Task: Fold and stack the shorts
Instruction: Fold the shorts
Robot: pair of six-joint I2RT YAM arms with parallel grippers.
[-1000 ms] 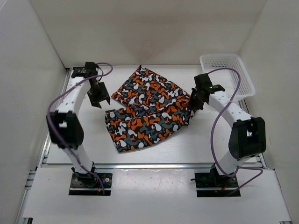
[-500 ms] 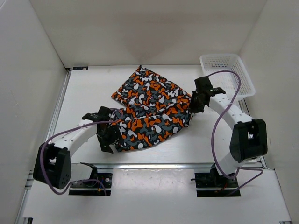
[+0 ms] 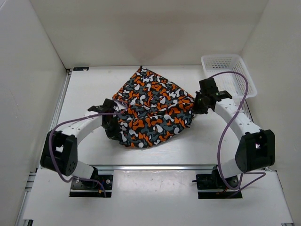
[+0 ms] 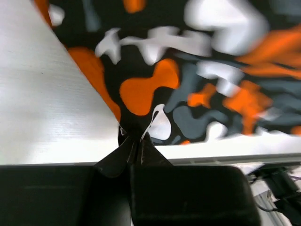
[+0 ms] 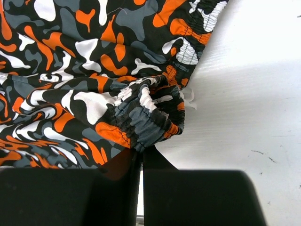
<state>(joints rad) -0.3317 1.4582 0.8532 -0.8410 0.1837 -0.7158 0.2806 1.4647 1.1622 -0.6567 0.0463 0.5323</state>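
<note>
The camouflage shorts [image 3: 153, 108] lie spread across the middle of the table, orange, black, grey and white. My left gripper [image 3: 114, 128] is at their near left corner, shut on the cloth's edge [image 4: 136, 134]. In the left wrist view the print [image 4: 197, 80] stretches away from the pinched corner. My right gripper [image 3: 195, 107] is at the shorts' right side, shut on the bunched elastic waistband [image 5: 148, 125].
A white mesh basket [image 3: 229, 75] stands at the back right corner. White walls close in the table on three sides. A metal rail [image 3: 155, 167] runs along the table's near edge, close to the left gripper.
The left arm swung from the back left down to the shorts' near left corner and shut on the cloth, lifting it slightly. The right gripper kept its hold and shifted a little toward the near edge.
</note>
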